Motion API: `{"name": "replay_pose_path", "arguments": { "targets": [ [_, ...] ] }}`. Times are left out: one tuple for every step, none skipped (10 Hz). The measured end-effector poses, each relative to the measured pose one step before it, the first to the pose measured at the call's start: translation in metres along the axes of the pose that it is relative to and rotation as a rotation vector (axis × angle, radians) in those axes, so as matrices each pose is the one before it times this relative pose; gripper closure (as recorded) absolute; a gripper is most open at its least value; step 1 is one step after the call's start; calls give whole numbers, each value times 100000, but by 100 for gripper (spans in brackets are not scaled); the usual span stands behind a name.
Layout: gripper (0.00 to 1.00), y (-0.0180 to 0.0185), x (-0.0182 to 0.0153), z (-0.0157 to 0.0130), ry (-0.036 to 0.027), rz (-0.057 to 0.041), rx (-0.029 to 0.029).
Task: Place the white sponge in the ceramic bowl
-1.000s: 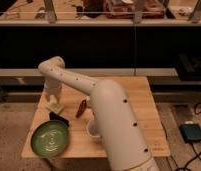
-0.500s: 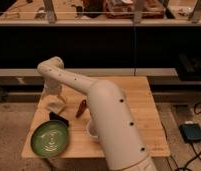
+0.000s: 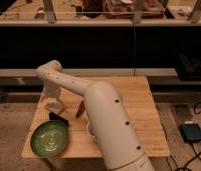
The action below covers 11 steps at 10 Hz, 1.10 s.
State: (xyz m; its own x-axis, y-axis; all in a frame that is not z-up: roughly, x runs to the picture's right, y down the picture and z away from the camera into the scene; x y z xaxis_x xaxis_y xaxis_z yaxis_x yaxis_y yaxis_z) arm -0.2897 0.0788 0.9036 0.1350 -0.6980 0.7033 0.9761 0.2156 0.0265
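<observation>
The ceramic bowl (image 3: 50,138) is a wide green dish with a pale centre, at the table's front left corner. My gripper (image 3: 54,100) hangs down from the white arm over the left part of the table, behind the bowl. The white sponge (image 3: 55,106) shows as a small pale pad right at the gripper's tip. I cannot tell whether it is held or lying on the table. It is a short way behind the bowl's far rim, not in the bowl.
A small black object (image 3: 58,119) lies at the bowl's far right rim. A brown elongated object (image 3: 80,109) lies mid-table. A white cup (image 3: 88,128) is mostly hidden behind my arm. The wooden table (image 3: 139,110) faces dark shelving. A grey box (image 3: 192,132) sits on the floor at right.
My arm's thick lower part has shifted slightly to the left and now covers more of the white cup. The gripper and sponge stay at about the same spot.
</observation>
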Motion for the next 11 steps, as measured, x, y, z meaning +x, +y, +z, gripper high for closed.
{"name": "replay_pose_path", "arguments": {
  "targets": [
    [20,172,-53,648,-16,187,-735],
    [20,45,-8,310,31,160,-75],
    [20,206,80,356,80,307,22],
    [20,14,143,364,132,275,238],
    [20,90,167,297,50,381,-60],
    [20,-1,203,270,99,428,48],
    [20,35,164,250,44,369,-155],
    [20,-13,206,268,-8,536,-91],
    [20,-66,212,114,84,507,103],
    [20,-73,236,170,-1,631,-86],
    [26,-254,221,23,71,457,-370]
  ]
}}
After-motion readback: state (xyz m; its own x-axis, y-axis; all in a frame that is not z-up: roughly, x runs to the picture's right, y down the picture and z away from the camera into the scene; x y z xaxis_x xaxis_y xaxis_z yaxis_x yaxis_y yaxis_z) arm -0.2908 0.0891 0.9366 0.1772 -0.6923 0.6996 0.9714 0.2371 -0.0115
